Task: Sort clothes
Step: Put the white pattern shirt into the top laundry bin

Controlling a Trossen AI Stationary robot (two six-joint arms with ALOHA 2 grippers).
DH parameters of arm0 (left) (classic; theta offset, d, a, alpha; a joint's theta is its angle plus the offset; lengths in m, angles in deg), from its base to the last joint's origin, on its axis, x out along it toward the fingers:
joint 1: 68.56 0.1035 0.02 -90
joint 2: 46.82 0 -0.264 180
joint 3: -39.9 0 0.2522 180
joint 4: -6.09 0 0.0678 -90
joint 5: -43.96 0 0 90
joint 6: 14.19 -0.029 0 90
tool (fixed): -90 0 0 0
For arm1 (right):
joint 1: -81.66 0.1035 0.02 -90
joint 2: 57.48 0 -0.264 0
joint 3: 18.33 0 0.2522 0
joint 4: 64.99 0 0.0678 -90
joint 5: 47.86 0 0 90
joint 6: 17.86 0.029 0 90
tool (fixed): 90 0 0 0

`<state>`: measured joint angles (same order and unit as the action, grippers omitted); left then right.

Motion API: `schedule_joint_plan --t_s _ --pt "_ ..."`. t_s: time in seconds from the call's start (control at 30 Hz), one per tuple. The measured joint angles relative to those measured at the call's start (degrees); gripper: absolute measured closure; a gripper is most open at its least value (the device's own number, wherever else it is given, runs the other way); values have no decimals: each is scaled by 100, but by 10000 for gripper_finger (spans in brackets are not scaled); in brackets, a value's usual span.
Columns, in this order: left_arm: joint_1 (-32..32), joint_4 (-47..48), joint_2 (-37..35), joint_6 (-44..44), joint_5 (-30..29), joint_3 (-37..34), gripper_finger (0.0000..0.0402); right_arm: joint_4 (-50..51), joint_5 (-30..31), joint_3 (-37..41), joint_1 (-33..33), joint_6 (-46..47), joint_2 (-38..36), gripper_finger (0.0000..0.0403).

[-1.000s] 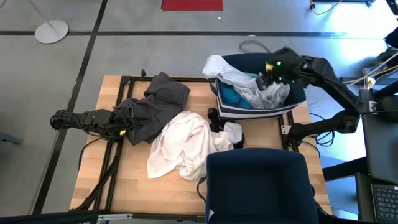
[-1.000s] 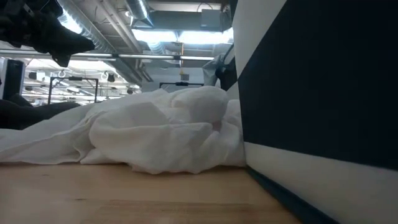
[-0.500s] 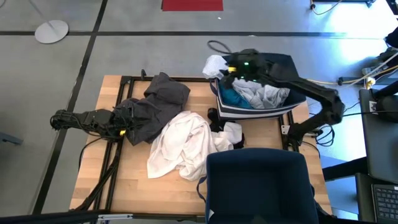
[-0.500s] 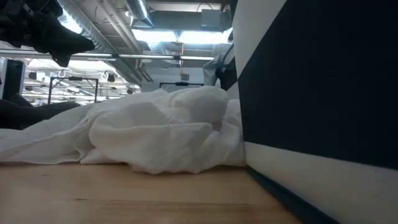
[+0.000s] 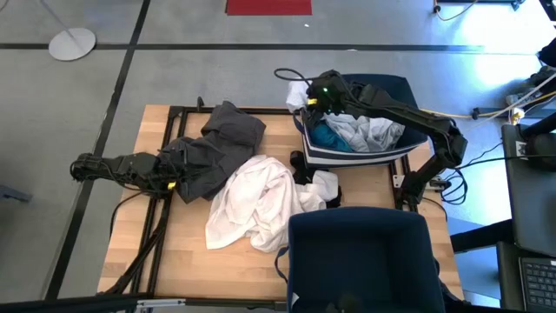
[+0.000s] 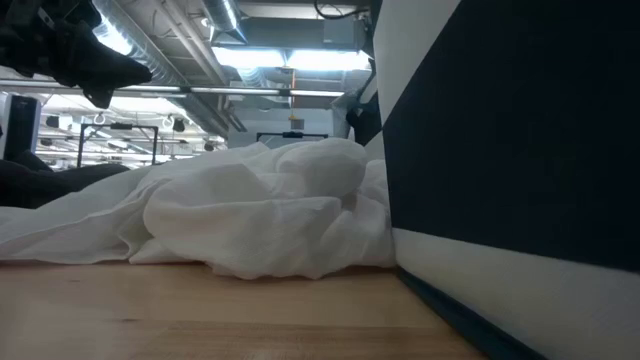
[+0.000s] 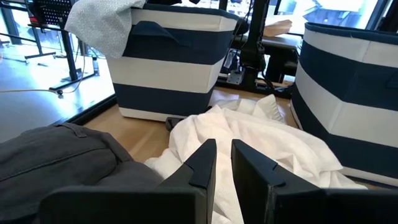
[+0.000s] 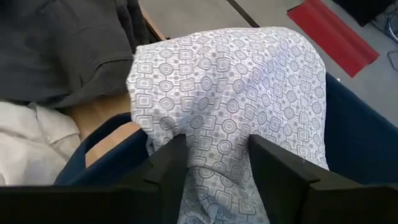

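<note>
Two bins are standing on the table: the near bin at the front edge, the far bin at the back right.

White garment: lying heaped mid-table, between the dark pile and the near bin.

Dark grey garment: spreading over the back left of the table, its edge meeting the white heap.

Far bin contents: a pale patterned garment and a turquoise one are lying inside; the patterned cloth is draping over the rim at the bin's back corner.

Right gripper: hovering over that draped corner, fingers standing apart on either side of the patterned cloth. Whether they are pinching it or merely straddling it cannot be told.

Left gripper: resting low at the table's left, over the dark grey pile, fingers nearly together with only a slim gap, holding nothing.

Step in hand, as judged: tidying the patterned garment into the far bin. The next move is calling for pushing or dropping the overhang inside the rim, then going for the white heap.
</note>
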<state>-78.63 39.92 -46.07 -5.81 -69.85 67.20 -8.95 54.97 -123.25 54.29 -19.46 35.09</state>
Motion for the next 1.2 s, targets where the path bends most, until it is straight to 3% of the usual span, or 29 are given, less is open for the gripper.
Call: schedule_joint_plan --t_s 0.3,0.67,0.83,1.07,1.2 --pt "-2 -5 0 -24 -1 0 361 40 11 -2 5 -351 -138 389" --pt "-2 -8 0 -23 0 0 361 477 1589 -2 504 -422 -1377 395" --pt "0 -6 -1 -23 0 0 361 1406 2303 -4 565 141 -2069 391" --pt "1 -6 -2 -23 -2 0 361 3227 2735 12 562 1401 -2606 394" --pt "-1 -6 0 -23 -12 0 361 3615 2818 360 562 2060 -2702 389"
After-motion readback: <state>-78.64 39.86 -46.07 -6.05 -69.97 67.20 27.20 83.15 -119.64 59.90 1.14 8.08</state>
